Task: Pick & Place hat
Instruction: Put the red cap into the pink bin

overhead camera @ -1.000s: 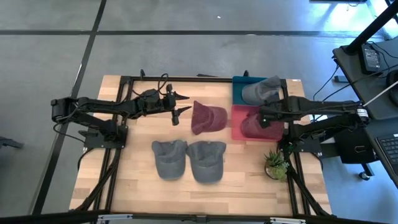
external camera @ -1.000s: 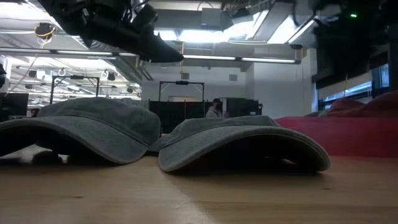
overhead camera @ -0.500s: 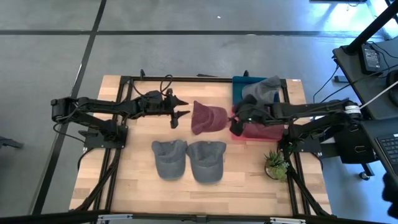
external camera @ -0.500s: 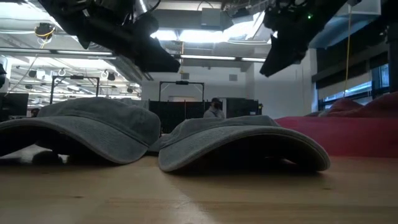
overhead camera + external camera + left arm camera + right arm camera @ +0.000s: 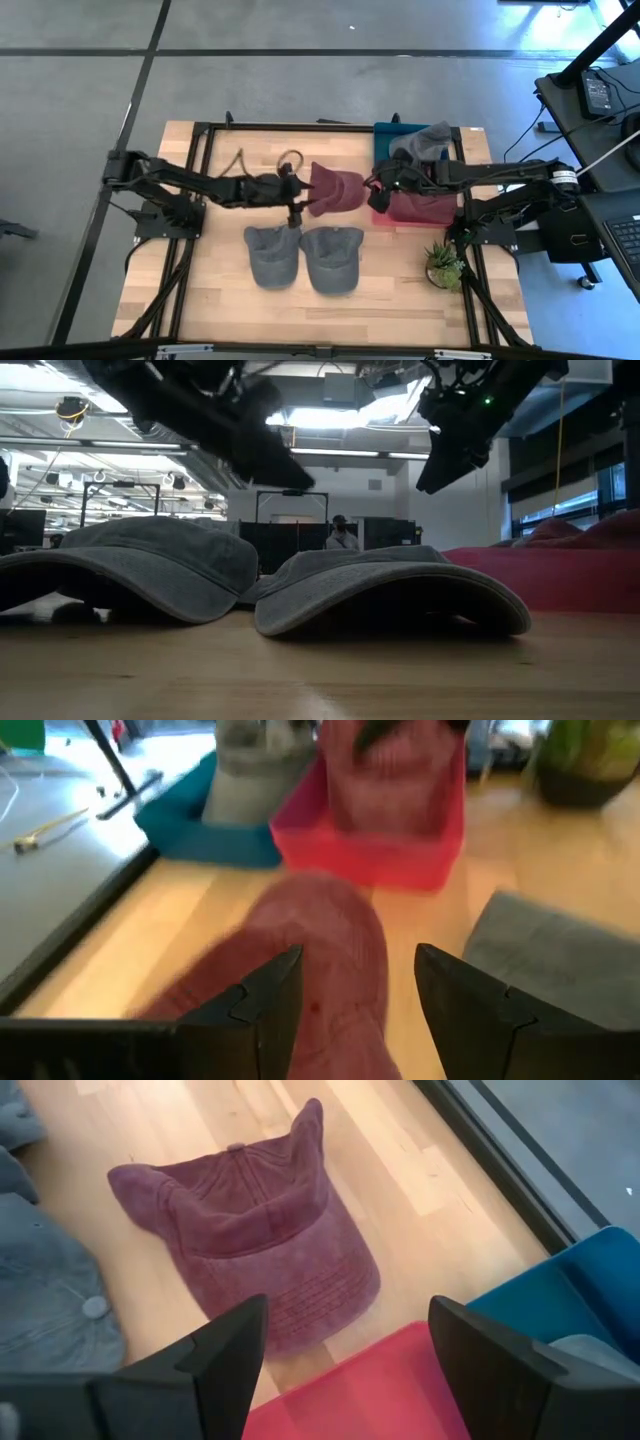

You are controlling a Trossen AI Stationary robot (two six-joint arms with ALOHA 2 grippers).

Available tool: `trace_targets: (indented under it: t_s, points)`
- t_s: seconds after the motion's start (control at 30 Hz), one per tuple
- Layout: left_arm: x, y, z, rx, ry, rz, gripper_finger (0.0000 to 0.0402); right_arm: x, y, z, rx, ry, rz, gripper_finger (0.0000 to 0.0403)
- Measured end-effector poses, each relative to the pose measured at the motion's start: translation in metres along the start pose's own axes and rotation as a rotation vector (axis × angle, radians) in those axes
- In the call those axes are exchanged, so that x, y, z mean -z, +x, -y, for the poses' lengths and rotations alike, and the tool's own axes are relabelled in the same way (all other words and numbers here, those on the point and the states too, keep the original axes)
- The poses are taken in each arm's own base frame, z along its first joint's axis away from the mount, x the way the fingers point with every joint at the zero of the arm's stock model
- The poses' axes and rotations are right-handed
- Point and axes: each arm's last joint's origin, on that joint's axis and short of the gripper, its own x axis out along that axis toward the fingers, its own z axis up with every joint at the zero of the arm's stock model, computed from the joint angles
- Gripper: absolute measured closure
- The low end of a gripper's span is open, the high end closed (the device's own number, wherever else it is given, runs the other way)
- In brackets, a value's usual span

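A maroon hat (image 5: 335, 190) lies crown up on the table's middle, also seen in the right wrist view (image 5: 250, 1220) and the left wrist view (image 5: 325, 945). My left gripper (image 5: 297, 200) is open at the hat's left edge, its fingers (image 5: 270, 1005) standing on either side of the hat's near part without visible touch. My right gripper (image 5: 376, 190) is open in the air over the left rim of the red bin (image 5: 440, 215), just right of the hat. Another maroon hat (image 5: 410, 200) lies in that bin.
Two grey hats (image 5: 272, 255) (image 5: 332, 258) lie side by side nearer the table's front, close in the low view (image 5: 150, 560) (image 5: 390, 585). A teal bin (image 5: 385, 135) with a grey hat (image 5: 420, 145) sits behind the red bin. A small plant (image 5: 443, 265) stands at the right.
My left gripper has swung toward the near edge and down, ending at the maroon hat's left edge. My right gripper has moved left from over the red bin to its left rim, close to the hat. The hats have stayed put.
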Motion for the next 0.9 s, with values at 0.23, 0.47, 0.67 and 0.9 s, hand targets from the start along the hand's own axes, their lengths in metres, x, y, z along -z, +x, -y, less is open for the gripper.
trace_targets:
  t_s: [0.23,0.47,0.67,0.9]
  points:
    - [0.024,0.039,0.014,-0.08,0.011,-0.123,0.0217,0.001,0.001,0.002,-0.003,0.004,-0.016,0.0127]
    - [0.04,0.063,0.02,-0.088,0.018,-0.189,0.0217,0.001,0.001,0.002,-0.021,0.001,-0.023,0.0127]
    - [0.053,0.072,0.015,-0.118,0.02,-0.238,0.0219,0.001,0.001,0.002,-0.02,0.001,-0.025,0.0127]
    - [0.053,0.073,0.012,-0.077,0.058,-0.239,0.0286,0.002,0.001,0.002,-0.019,0.0,-0.026,0.0127]
